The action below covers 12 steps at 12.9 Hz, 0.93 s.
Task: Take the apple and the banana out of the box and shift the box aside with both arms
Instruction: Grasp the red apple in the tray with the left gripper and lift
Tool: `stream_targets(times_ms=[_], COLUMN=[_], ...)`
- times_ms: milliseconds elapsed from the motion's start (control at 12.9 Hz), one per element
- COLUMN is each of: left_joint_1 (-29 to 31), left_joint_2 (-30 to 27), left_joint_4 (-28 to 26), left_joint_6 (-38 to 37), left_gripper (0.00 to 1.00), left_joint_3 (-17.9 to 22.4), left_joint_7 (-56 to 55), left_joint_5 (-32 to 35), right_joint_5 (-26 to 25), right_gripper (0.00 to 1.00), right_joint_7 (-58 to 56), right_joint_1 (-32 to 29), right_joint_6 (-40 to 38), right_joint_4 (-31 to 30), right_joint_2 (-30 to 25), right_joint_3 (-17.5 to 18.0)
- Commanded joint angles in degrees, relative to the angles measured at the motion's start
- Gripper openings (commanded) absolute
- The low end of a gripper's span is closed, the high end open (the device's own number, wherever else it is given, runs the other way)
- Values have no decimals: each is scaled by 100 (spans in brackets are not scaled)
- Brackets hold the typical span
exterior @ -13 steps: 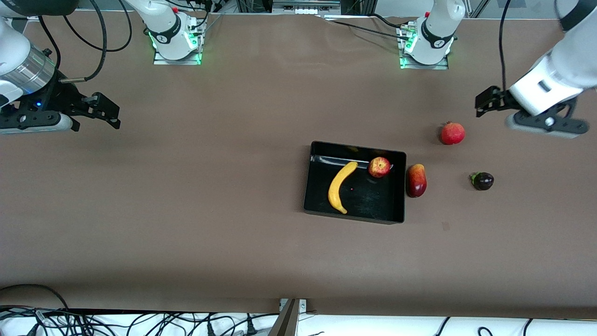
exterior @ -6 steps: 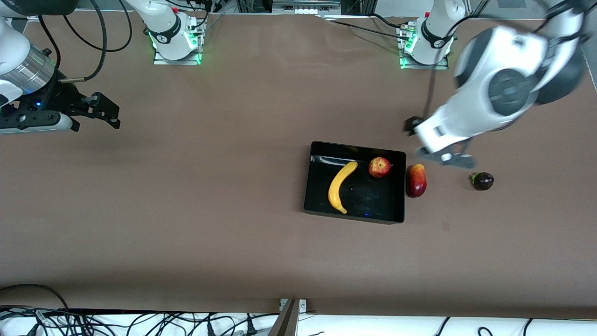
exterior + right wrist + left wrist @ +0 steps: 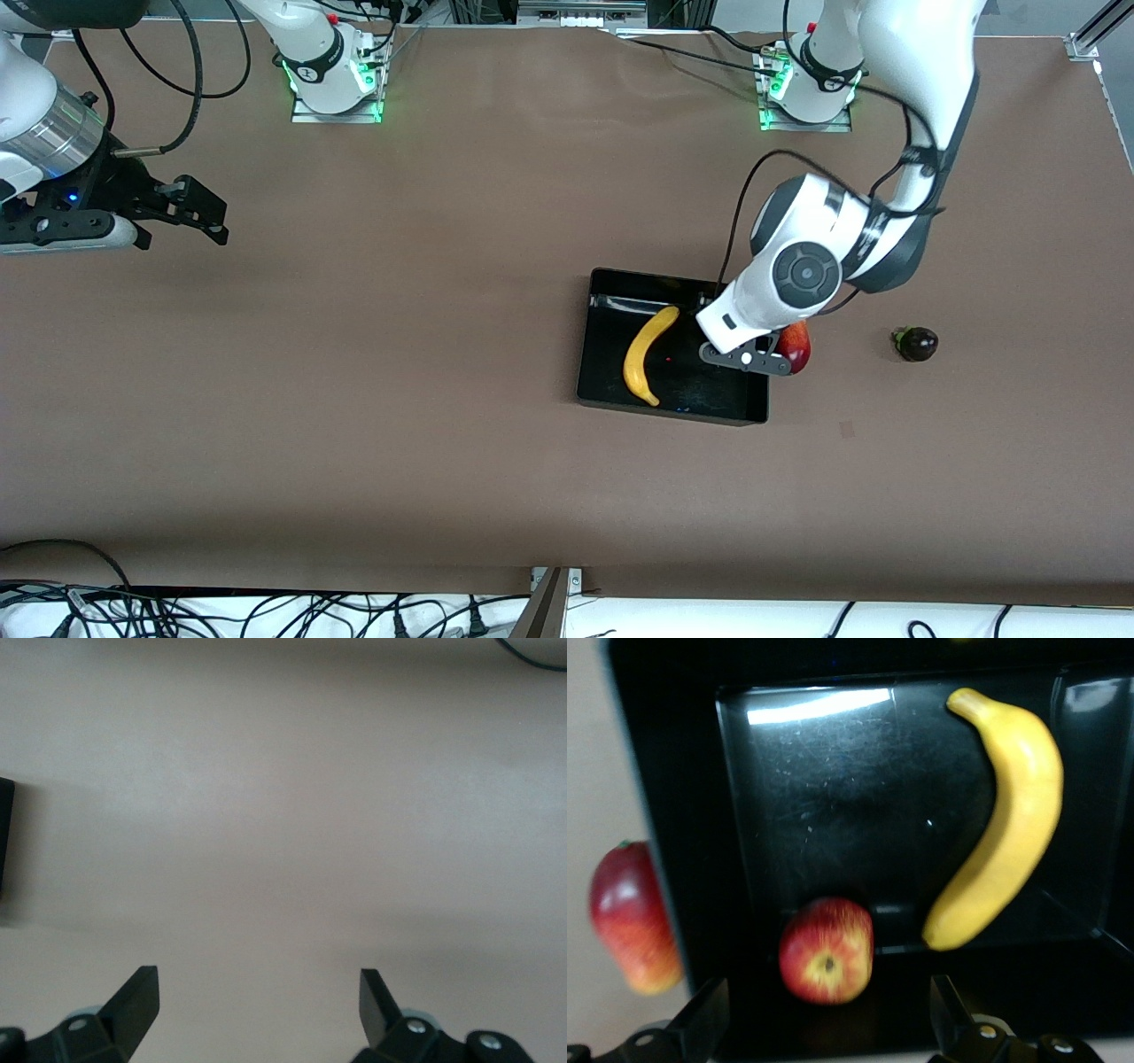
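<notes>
The black tray (image 3: 620, 282) holds the yellow banana (image 3: 645, 356). My left arm's wrist (image 3: 769, 306) hangs over the tray's corner toward the left arm's end and hides the apple and the gripper in the front view. In the left wrist view my left gripper (image 3: 824, 1017) is open over the red-and-yellow apple (image 3: 827, 950), with one finger on each side of it and not touching. The banana (image 3: 1001, 824) lies beside it on the tray floor (image 3: 833, 797). My right gripper (image 3: 213, 217) waits open and empty at the right arm's end, over bare table (image 3: 257, 1005).
A red mango-like fruit (image 3: 799, 347) lies on the table against the tray's outer wall, also in the left wrist view (image 3: 636, 917). A small dark purple fruit (image 3: 917, 343) lies farther toward the left arm's end.
My left arm has swung from the table's end in over the tray's apple corner. It now covers the apple and the round red fruit on the table. The right arm has not moved.
</notes>
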Motion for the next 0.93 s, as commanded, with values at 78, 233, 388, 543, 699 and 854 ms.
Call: stream_targets(times_ms=[78,233,388,543,699,854], left_joint_1=[-271,-297,-280,-175,-191,-148], left_joint_2=[297,455,491,482,447,438], left_joint_4=[-341,-350,-594,-780,-737,-702], left_joint_6=[489,489,707,823,789,779], left_gripper=[100,100,100,100,54,30], left_joint_3=[24,6,-3,-29,-64,-90], left_joint_7=[-551,-816,-852,-975,-1019,-1037], left_joint_5=[820,1227,1228,862,595,463], right_joint_5=[60,60,60,60,60,60], right_gripper=[100,100,100,100,100,100], right_joint_7=[37,37,37,37,37,37], right_joint_1=[1,1,1,10,10,10], right_joint_6=[-8,-8,-8,-8,-8,-8], right_joint_4=[55,64,55,55,55,55], right_joint_2=[11,11,11,11,11,11], right_joint_3=[6,6,-3,6,6,6])
